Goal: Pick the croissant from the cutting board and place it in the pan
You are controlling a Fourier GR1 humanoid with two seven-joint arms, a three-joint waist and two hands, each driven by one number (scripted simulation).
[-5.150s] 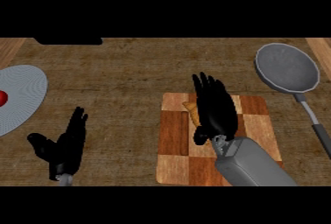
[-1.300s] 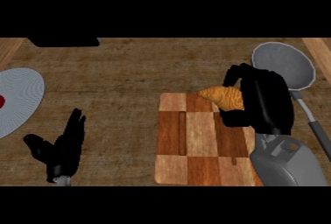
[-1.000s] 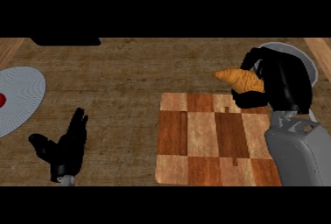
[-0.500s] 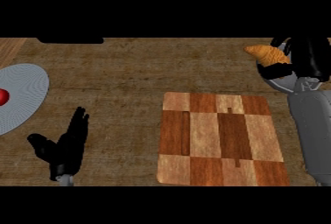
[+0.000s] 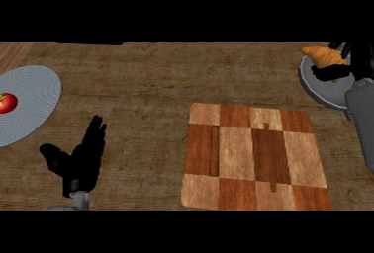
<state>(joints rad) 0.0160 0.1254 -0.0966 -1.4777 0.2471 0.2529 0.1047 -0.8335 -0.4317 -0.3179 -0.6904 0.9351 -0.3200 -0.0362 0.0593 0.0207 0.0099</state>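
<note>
The golden-brown croissant (image 5: 323, 57) is at the top right, held over the grey pan (image 5: 321, 89), whose rim shows beneath it. My right hand (image 5: 347, 62) is curled round the croissant, partly cut off by the view's right edge. The wooden checkered cutting board (image 5: 252, 155) lies bare on the counter, below and left of the pan. My left hand (image 5: 80, 158) rests open at the lower left, fingers pointing up.
A grey plate (image 5: 29, 108) with a red tomato (image 5: 6, 103) sits at the left edge. My grey right forearm (image 5: 361, 123) runs down the right edge beside the board. The brown counter stretches between plate and board.
My right hand carried the croissant off the cutting board, up and to the right, until it reached above the pan. The view has shifted slightly. The left hand stayed still.
</note>
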